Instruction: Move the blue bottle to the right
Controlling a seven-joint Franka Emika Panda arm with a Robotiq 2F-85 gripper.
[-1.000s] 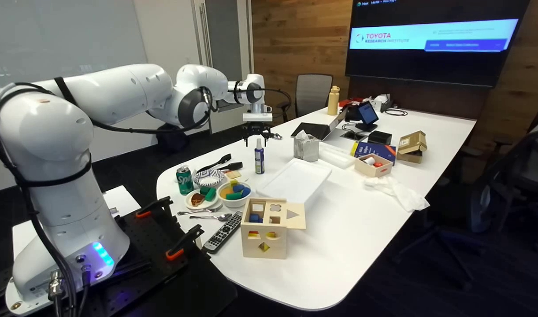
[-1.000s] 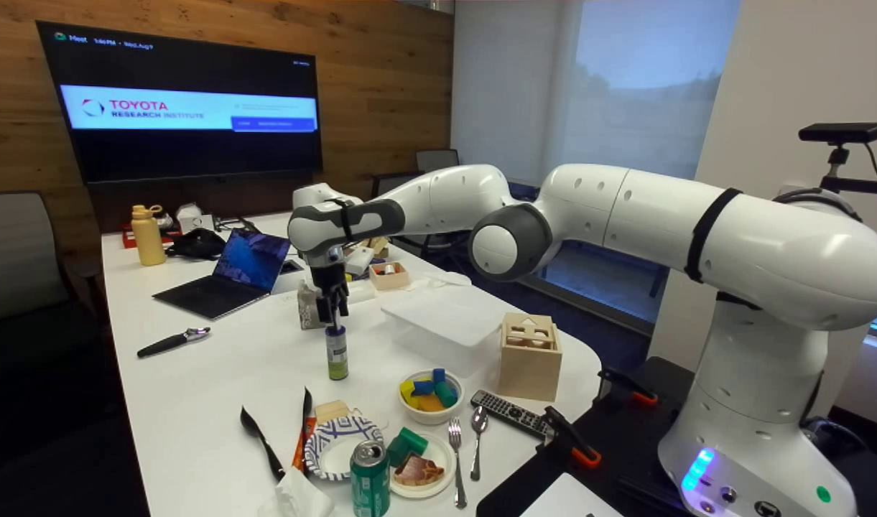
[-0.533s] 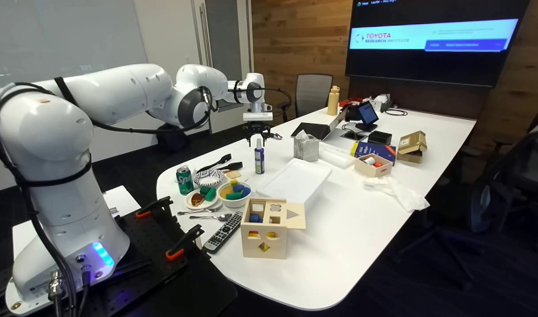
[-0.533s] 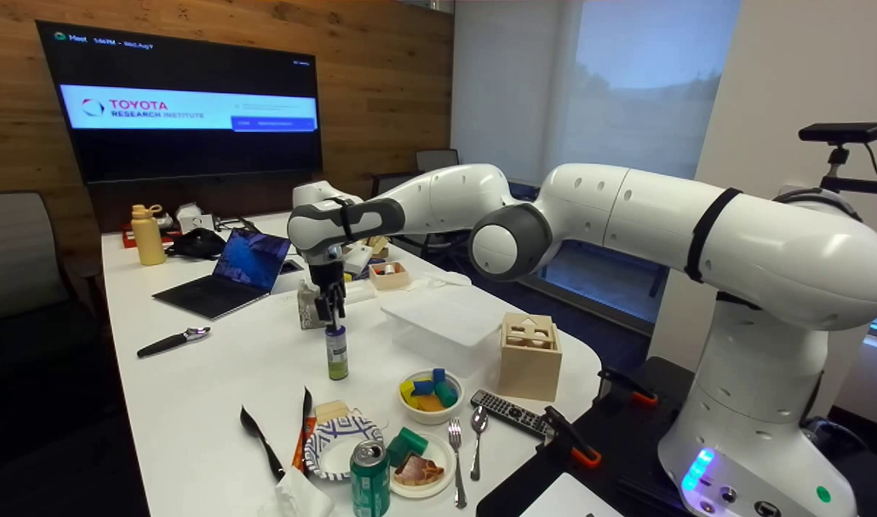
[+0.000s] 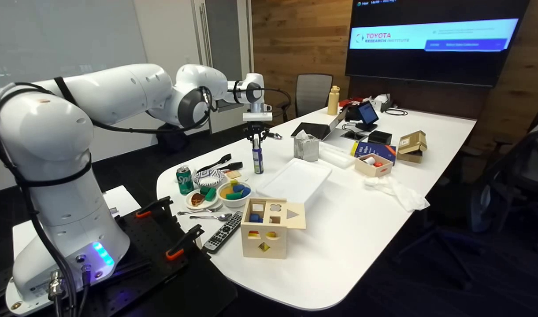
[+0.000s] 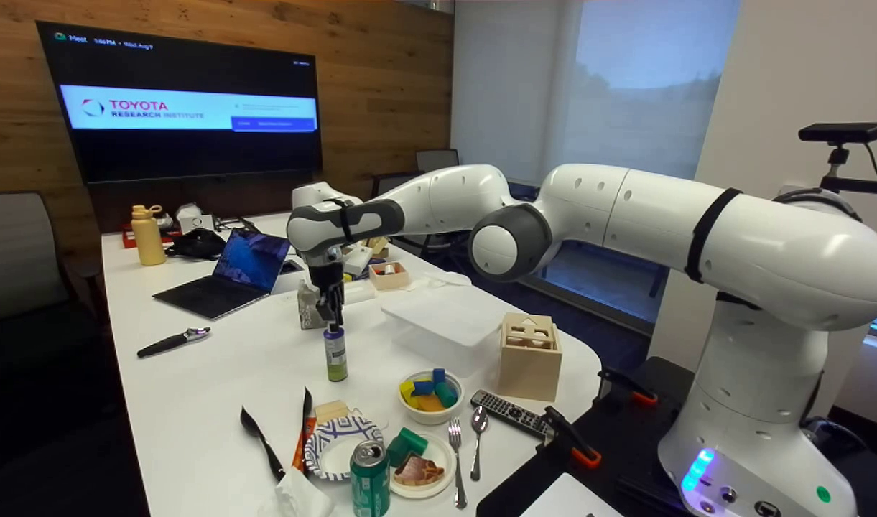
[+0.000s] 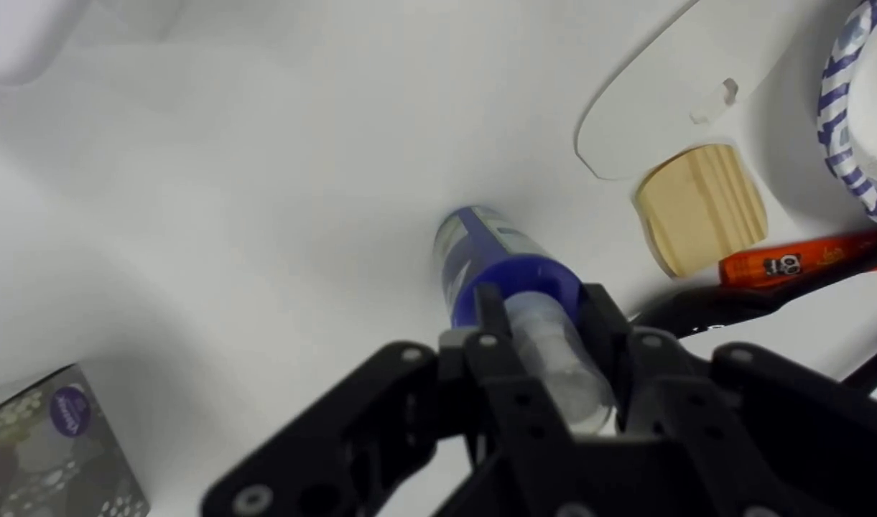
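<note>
Fingers [image 7: 491, 316] clamped on the clear cap [image 7: 557, 359] of the bottle [image 7: 492, 255], one to each side, tips at the blue collar. Gripper [image 5: 256, 139] points down, directly over the bottle. Bottle stands on the table [image 5: 335, 251], nearly upright; slight lean seen in an exterior view. Whether its base sits fully flat: cannot tell.

Position: between tissue box [image 5: 306, 149] and patterned bowl [image 5: 208, 180], near the lidded tub [image 5: 295, 178], apart from all three.

Wrist view: flat wood piece [image 7: 700, 208] near the bottle; orange packet [image 7: 776, 264] at the wood's edge, touching or just beside, cannot tell; black handle [image 7: 725, 305] alongside the packet.

Closer to the robot base [image 5: 70, 259]: bowl of blocks [image 5: 235, 203], can [image 5: 185, 180], remote [image 5: 223, 232], wooden box [image 5: 264, 244].

Farther out: laptop [image 6: 244, 267], open; yellow flask [image 6: 147, 238], upright.
</note>
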